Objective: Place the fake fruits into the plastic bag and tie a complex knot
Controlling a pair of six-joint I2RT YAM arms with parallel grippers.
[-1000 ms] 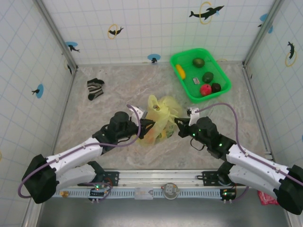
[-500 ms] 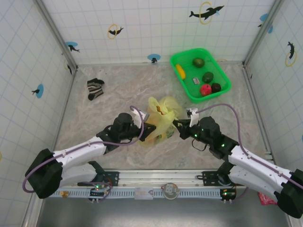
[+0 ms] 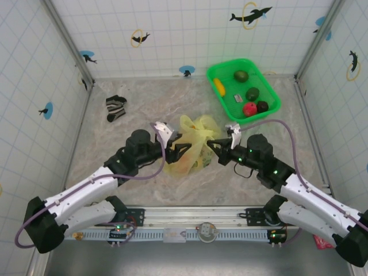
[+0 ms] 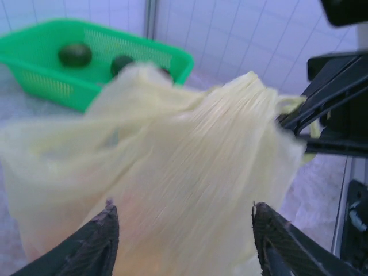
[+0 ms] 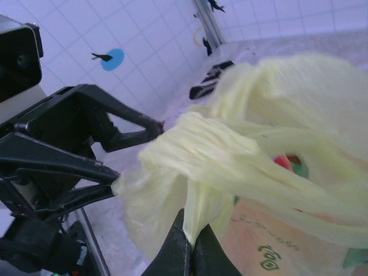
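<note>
Cinching this knot (image 5: 195,144), I reckon, wants the right fingers (image 5: 179,253), pinched shut on a handle of the plastic bag (image 3: 192,150) at 7 o'clock from the green basket (image 3: 259,114), drawing toward 3 o'clock while the left fingers (image 4: 98,244), spread wide beside the bag, hold nothing.

Bunched translucent pale-yellow plastic bag (image 3: 194,133)
</note>
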